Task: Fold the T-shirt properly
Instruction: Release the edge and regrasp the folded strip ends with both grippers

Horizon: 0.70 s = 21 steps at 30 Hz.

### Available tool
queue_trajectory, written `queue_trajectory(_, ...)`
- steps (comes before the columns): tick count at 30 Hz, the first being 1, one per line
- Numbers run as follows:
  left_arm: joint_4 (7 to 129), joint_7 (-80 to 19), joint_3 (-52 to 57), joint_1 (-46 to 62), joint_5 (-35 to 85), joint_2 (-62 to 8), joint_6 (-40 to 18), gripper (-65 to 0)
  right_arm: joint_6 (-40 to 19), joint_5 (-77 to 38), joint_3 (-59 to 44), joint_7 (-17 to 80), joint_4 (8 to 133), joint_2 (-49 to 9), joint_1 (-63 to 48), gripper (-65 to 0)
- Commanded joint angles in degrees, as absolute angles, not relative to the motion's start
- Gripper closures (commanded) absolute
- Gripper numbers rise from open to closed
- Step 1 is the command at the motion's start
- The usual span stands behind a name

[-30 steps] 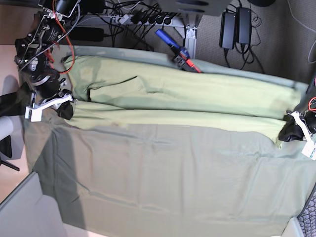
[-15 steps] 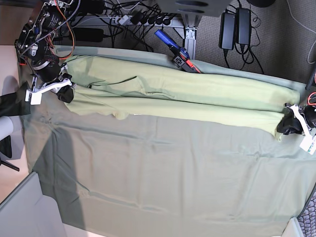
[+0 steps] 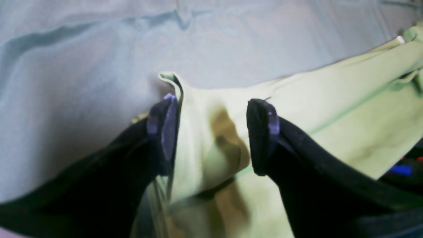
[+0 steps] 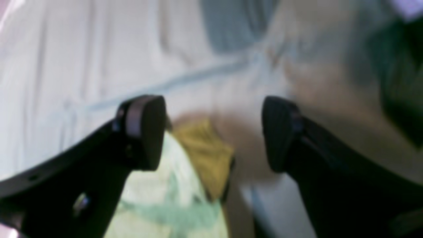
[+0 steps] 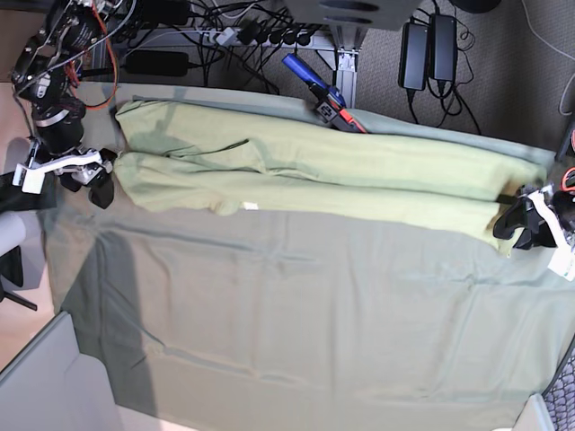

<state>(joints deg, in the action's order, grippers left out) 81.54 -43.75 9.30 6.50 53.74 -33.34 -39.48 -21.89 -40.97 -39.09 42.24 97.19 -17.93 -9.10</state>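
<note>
T-shirt (image 5: 314, 175) lies folded into a long band across the far part of the table cloth (image 5: 305, 332). Right gripper (image 5: 92, 172) sits at its collar end, fingers spread. Left gripper (image 5: 521, 222) fingers spread, straddling hem corner.

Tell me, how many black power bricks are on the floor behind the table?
2. The left power brick and the right power brick lie side by side at the top of the base view, beyond the table cloth. Others may be hidden out of frame.

The right wrist view is blurred, so the T-shirt (image 4: 172, 195) there shows only smeared yellow-green.
</note>
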Motion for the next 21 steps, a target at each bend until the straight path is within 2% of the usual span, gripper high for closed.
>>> queue_trajectory(1,82.37,-42.96,9.85,5.72,55.20,-34.59,-40.00,-35.7,-23.38,-41.80,-38.81,41.21,98.08,-18.68,-7.68,-44.3)
queue_trajectory(14,82.94,-43.59,9.85,5.76,55.92,-34.59,-40.00,-35.7,-23.33,-34.70,-25.04,40.40,93.17,-16.10,-5.26,-43.4)
queue_trajectory(15,82.94,-43.59,9.85,5.76,55.92,-34.59,-40.00,-35.7,-23.33,-34.72,-24.71,40.07,92.40,-15.73,-5.26,-38.7)
queue_trajectory(16,82.94,-43.59,9.85,5.76,55.92,-34.59,-40.00,-35.7,-23.33,-34.72,-24.64,40.05,91.83,-15.29,-5.26,-31.3)
queue_trajectory(19,82.94,-43.62,9.85,5.76,55.90,-34.59,-40.00,-35.7,-23.35,-34.70,-24.67,39.35,90.72,-15.09,-5.41,-5.6)
queue_trajectory(20,82.94,-43.72,9.85,5.78,55.88,-34.59,-40.00,-35.7,-23.35,-34.70,-24.77,38.96,90.70,-15.09,-5.45,0.0)
queue_trajectory(21,82.94,-44.01,9.85,5.78,55.90,-34.59,-40.00,-35.7,-23.35,-34.76,-24.93,39.03,90.74,-15.09,-5.43,0.0)
